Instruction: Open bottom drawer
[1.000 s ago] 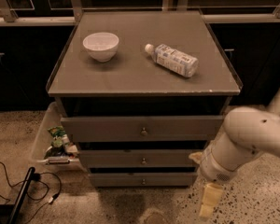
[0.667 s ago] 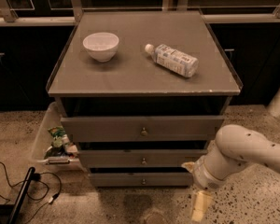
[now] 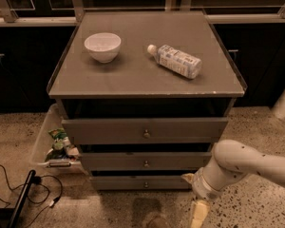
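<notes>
We see the grey wooden bottom drawer (image 3: pixel 128 183) with its small round brass knob (image 3: pixel 146 184) low in the middle of the frame, under two bigger grey drawer fronts (image 3: pixel 109 129). It looks shut, so we think the job has hardly begun. The robot's pale hand (image 3: pixel 198 213) hangs at the bottom, right of the middle and off the knob; it is wide open, and reaching, holding and pulling are all left.
</notes>
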Action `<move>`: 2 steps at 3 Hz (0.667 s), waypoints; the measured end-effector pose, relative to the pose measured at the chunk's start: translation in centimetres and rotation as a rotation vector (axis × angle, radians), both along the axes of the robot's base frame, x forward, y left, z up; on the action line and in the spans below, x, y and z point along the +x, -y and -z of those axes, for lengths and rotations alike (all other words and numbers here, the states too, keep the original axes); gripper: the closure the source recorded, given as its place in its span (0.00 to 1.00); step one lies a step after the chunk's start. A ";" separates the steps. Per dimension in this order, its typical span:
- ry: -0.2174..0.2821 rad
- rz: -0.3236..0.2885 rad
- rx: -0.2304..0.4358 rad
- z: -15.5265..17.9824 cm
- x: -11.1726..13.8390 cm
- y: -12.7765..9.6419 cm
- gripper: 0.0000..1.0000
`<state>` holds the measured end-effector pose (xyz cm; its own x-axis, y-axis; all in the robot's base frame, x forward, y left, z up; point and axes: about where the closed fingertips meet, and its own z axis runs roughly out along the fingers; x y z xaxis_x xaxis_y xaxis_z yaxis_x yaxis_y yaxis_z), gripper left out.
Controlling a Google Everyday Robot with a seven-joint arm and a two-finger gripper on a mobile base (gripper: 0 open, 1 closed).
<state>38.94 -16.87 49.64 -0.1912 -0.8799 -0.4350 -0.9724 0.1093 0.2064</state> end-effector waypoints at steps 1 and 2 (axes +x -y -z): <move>-0.008 -0.005 0.026 2.6 0.5 -0.4 0.00; 0.017 0.013 0.041 7.6 3.2 -0.3 0.00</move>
